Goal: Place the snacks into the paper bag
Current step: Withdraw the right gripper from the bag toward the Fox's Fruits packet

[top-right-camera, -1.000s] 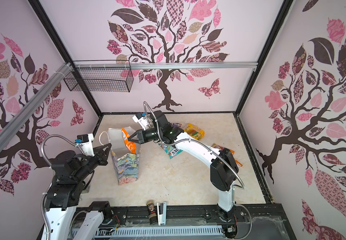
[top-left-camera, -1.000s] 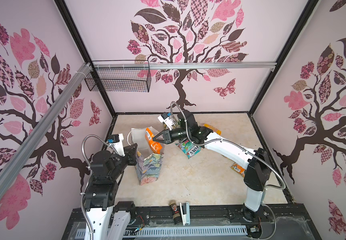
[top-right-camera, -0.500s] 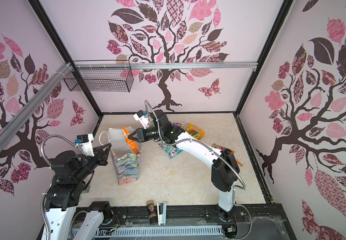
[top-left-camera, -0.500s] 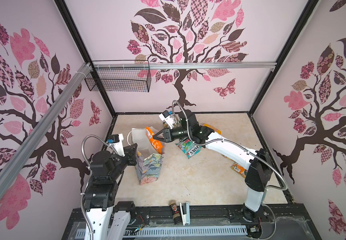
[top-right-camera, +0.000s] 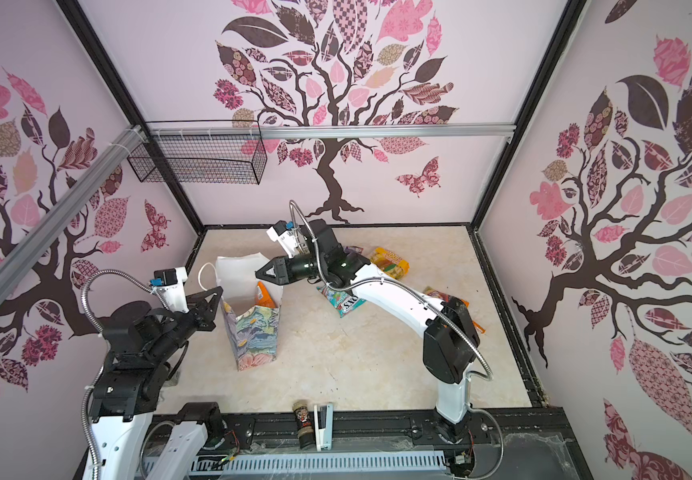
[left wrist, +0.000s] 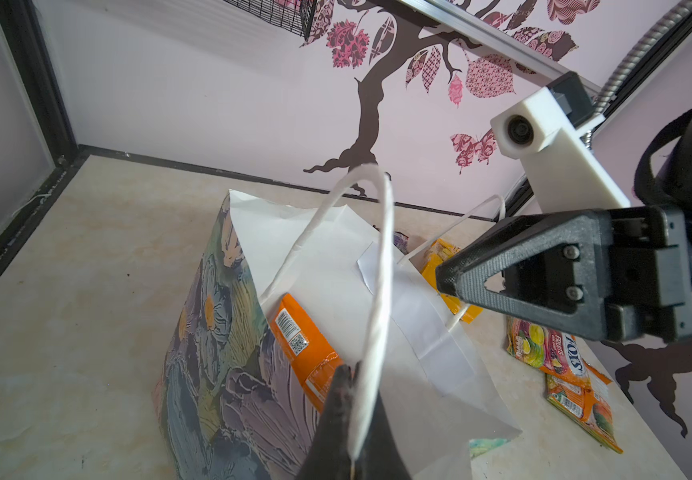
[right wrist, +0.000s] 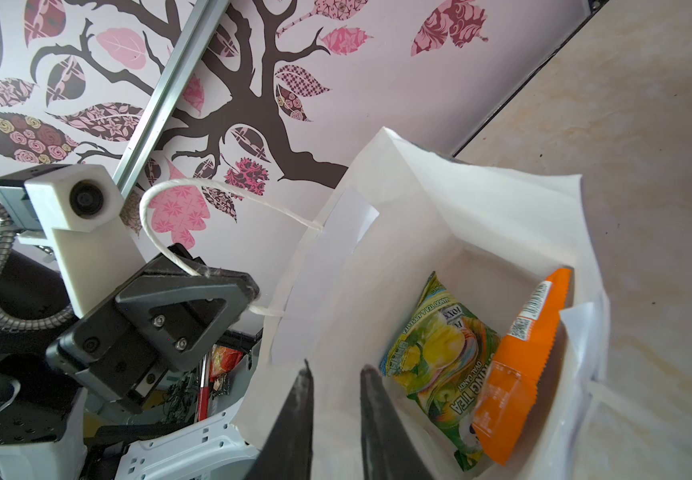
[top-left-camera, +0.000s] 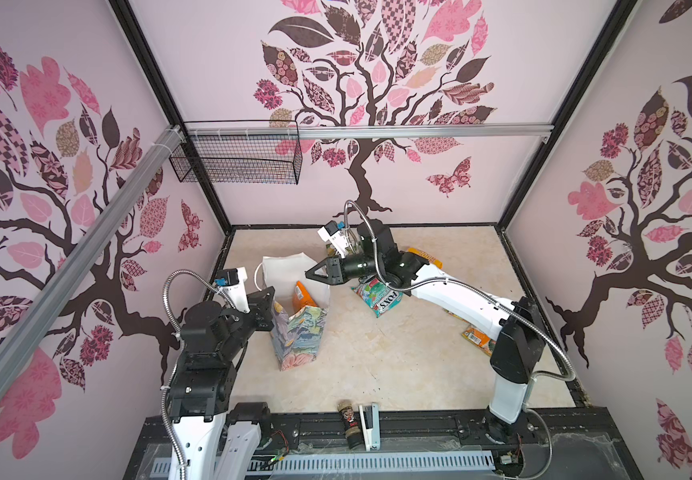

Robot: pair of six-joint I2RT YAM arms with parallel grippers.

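Tabletop [right wrist: 647, 166]: orange packet [right wrist: 518, 365] sits below right hand [right wrist: 336, 386].

Bag handle pinched, one orange packet already in

The left gripper [left wrist: 352, 376] is clamped on the white cord handle [left wrist: 379, 266] of the paper bag [left wrist: 215, 365]. The bag stands open on the table [left wrist: 65, 299], flowery outside, white inside. An orange packet [left wrist: 300, 353] leans inside against the flowery wall, barcode showing. The right gripper [left wrist: 446, 276] hangs just beside the bag's mouth, its jaws open. Beyond the bag there's a yellow packet [left wrist: 439, 253], half hidden, plus a FOX'S packet [left wrist: 543, 349] and an orange-green packet [left wrist: 581, 409] lying flat.
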